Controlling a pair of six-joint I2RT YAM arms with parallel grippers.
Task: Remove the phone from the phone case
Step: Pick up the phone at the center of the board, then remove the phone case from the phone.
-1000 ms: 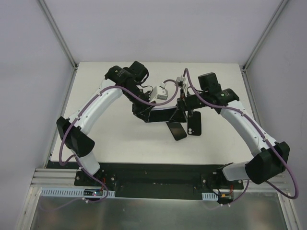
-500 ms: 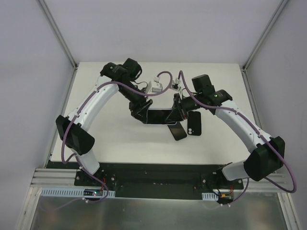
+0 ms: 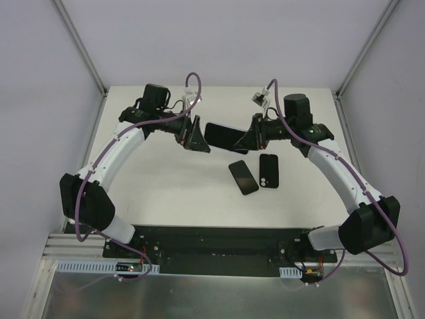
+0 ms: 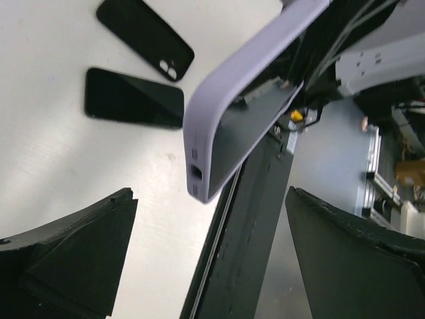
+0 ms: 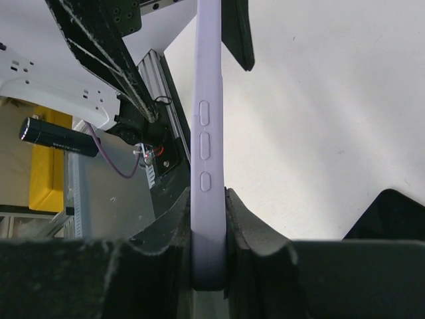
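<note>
A phone in a lilac phone case [image 3: 224, 136] hangs in the air above the table, its dark screen [image 4: 251, 126] facing up. My right gripper [image 3: 248, 140] is shut on the case's right end, and its fingers [image 5: 174, 222] pinch the lilac edge [image 5: 208, 133] from both sides. My left gripper [image 3: 198, 135] stands open at the case's left end. Its fingers [image 4: 86, 239] are spread wide, and the end of the case with the port [image 4: 198, 174] lies between them without touching either.
A bare black phone [image 3: 244, 177] and an empty black case [image 3: 269, 171] lie side by side on the white table [image 3: 159, 186], below the held phone. They also show in the left wrist view, phone [image 4: 133, 98] and case [image 4: 145, 30]. Cables loop above both wrists.
My left gripper has opened and let go of the cased phone. My right gripper has shut on it. Both arms have moved toward the back, carrying it away from the loose phone and case.
</note>
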